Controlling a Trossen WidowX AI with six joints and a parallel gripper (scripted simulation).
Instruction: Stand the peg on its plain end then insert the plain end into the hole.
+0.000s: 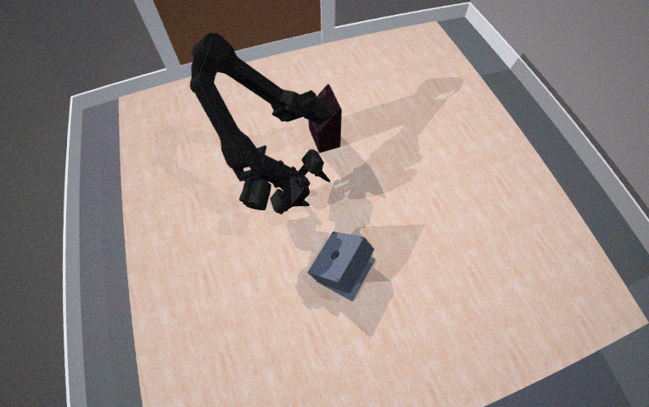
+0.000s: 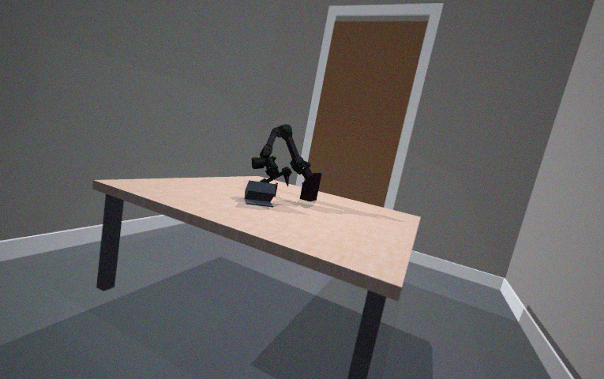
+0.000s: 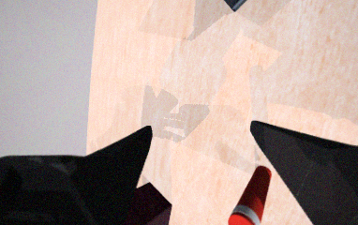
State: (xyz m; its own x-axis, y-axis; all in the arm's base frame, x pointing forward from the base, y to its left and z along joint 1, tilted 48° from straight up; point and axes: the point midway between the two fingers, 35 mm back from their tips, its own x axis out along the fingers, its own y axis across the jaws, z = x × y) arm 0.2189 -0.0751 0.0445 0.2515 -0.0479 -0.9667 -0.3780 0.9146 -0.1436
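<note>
The red peg (image 2: 276, 186) (image 3: 258, 186) stands upright on the table, its white-banded end up. In the wrist view it is at the bottom, right of centre, beside the right finger and cut off by the frame edge. In the top view the gripper hides it; in the exterior view only a thin red strip shows beside the panel. The sloped blue-grey panel (image 1: 349, 246) (image 2: 260, 191) (image 3: 234, 3) has one empty dark hole (image 1: 335, 254) in its face. My gripper (image 1: 318, 192) (image 2: 275, 182) (image 3: 200, 127) is wide open and empty, tilted above and around the peg's place.
The dark maroon block (image 1: 328, 131) (image 2: 311, 187) (image 3: 150, 205) stands at the arm's base, close behind the gripper. The panel stands on the wooden table (image 1: 469, 252) (image 2: 338, 234), on the far side of the gripper from the block. Arm shadows fall between them.
</note>
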